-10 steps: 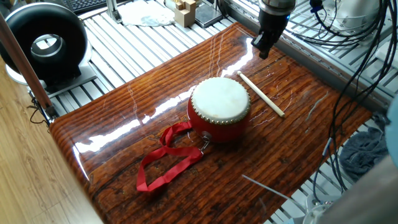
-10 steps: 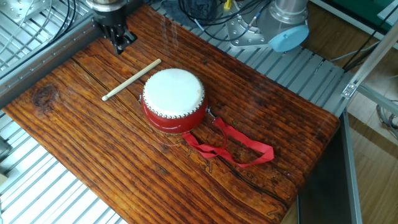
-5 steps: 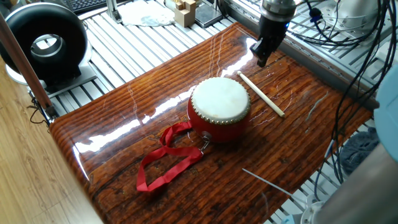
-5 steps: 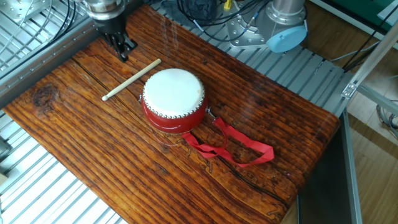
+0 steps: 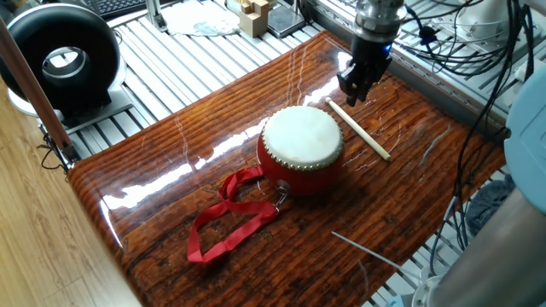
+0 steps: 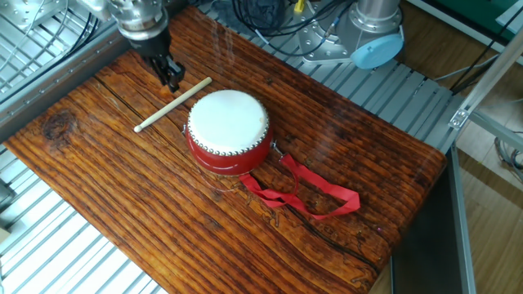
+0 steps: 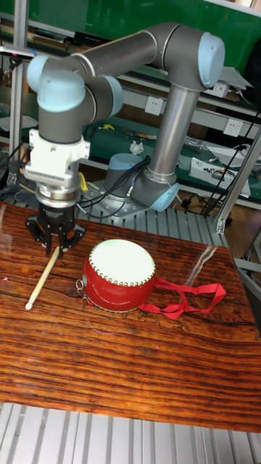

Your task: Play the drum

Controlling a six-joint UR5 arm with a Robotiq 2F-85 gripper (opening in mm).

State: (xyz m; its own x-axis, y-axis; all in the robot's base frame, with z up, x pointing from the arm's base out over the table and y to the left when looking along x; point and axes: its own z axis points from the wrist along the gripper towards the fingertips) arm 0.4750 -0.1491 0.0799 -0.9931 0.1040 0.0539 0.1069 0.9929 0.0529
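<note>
The drum [image 5: 300, 147] stands upright in the middle of the wooden table [image 5: 171, 170], red-bodied with a cream skin, also seen in the other fixed view [image 6: 228, 129] and the tall view [image 7: 118, 275]. Its red ribbon strap [image 5: 226, 223] trails across the table away from it. A pale wooden drumstick [image 5: 358, 130] lies flat beside the drum [image 6: 172, 104], apart from it. My gripper [image 5: 351, 89] hangs low over the stick's far end [image 6: 172, 78]; in the tall view the gripper [image 7: 55, 251] has its fingers spread on either side of the stick's upper end, holding nothing.
A big black ring-shaped device [image 5: 64, 55] stands off the table's far-left corner. Wooden blocks [image 5: 253, 15] and a cloth lie beyond the table. Cables [image 5: 478, 51] hang at the right. The arm's base [image 6: 372, 33] sits at the table's front right. A thin grey rod [image 5: 367, 251] lies near the front edge.
My gripper has come down and shifted toward the drumstick's far end. The drum, strap and stick have not moved.
</note>
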